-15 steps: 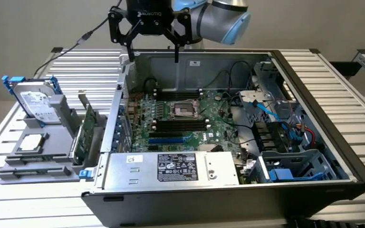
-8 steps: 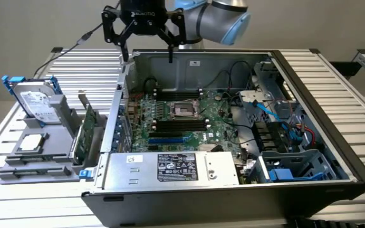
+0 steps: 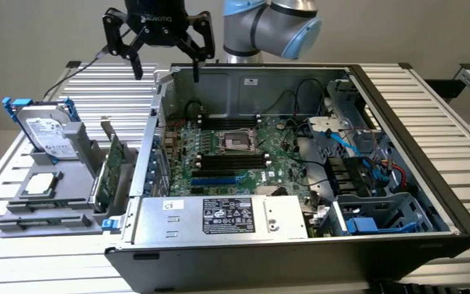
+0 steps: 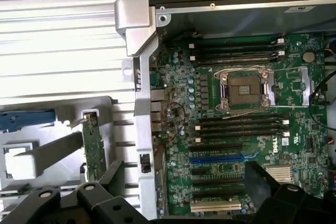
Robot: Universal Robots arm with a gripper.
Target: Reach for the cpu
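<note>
Gripper [image 3: 167, 68]: mine, fingers spread wide, holding nothing, high above the case [image 3: 300, 260] corner | cpu [image 3: 41, 184]: 8 o'clock from me in the exterior view, well apart | lies flat in the grey tray [image 3: 47, 220], likely so I can grasp it from above

Beside case [image 3: 300, 263], cpu [image 3: 41, 184] on rack [image 3: 43, 220] (hard drive [image 3: 46, 131] behind).

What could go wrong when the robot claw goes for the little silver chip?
1. The open gripper hangs above a corner of the computer case, apart from the cpu. Crossing over low, it might clip the case wall or the green card standing beside it.
2. The hard drive stands upright just behind the cpu on the grey tray; the wide gripper could bump it.
3. The cpu lies flat and thin, so the gripper may slip off it.
</note>
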